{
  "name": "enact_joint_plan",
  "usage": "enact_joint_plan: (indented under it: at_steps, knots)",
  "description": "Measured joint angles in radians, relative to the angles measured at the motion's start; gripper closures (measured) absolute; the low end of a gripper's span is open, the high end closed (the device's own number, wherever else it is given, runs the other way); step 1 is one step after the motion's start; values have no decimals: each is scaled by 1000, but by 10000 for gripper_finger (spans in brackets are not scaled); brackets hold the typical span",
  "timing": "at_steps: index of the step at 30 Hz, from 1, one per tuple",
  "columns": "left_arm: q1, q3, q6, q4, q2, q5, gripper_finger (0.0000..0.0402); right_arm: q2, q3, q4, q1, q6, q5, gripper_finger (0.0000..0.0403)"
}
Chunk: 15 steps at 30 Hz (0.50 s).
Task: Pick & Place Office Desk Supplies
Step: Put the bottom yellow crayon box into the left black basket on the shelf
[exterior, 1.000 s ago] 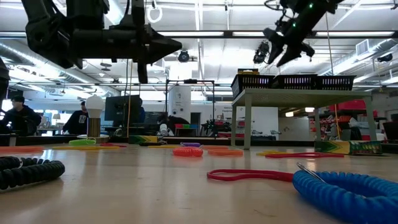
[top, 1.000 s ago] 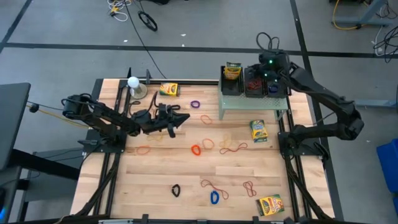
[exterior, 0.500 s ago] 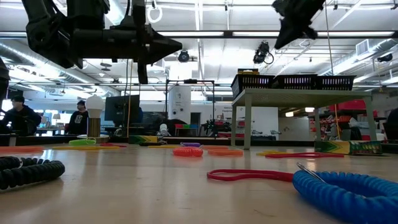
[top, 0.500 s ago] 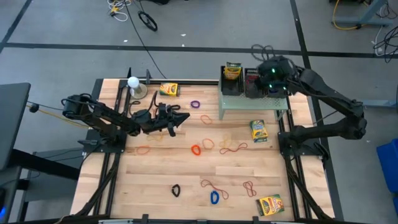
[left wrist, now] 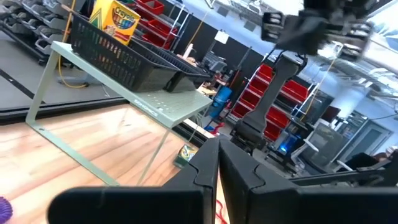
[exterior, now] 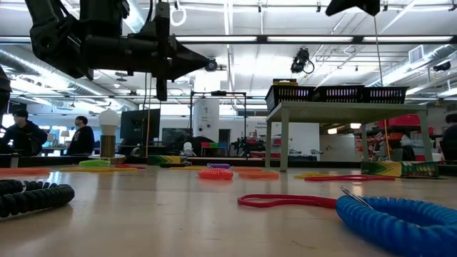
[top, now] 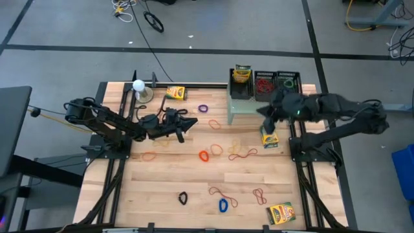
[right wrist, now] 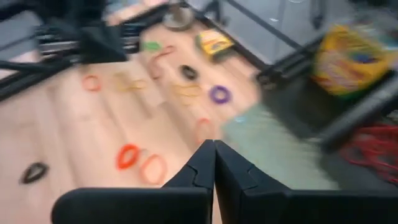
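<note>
My left gripper (top: 192,122) hovers shut over the table's left middle, pointing level toward the right; its tips (left wrist: 217,169) hold nothing. My right gripper (top: 262,112) is shut and empty (right wrist: 214,155), high above the near edge of the pale green shelf (top: 242,109). Three black mesh trays (top: 264,85) stand on the shelf; the left one holds an upright crayon box (top: 242,73). Other crayon boxes lie flat on the table (top: 175,93), (top: 269,135), (top: 281,213). Rubber bands lie scattered: purple (top: 203,107), orange (top: 204,156), blue (top: 223,206), black (top: 183,197).
A white ball on a stand (top: 138,86) sits at the far left. The shelf's legs (exterior: 285,143) stand at the far right of the table. Cables lie on the floor beyond the far edge. People stand in the room behind (exterior: 18,135).
My right gripper has swung away from above the trays toward the table's near side and a little up, turning, and has shut its fingers. It now hangs over the shelf's near edge. My left gripper has kept still.
</note>
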Motion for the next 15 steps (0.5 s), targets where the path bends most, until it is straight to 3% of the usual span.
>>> enact_joint_plan:
  at_steps: [4,8,15]
  knots:
    - [0,0,-3,-21,0,-6,381,-15,-154,146,128,81,-15,399]
    - [-1,0,-10,-35,0,-7,381,-24,-296,251,252,220,-110,398]
    - [-2,0,-12,-55,0,-4,381,3,-399,232,536,587,-169,401]
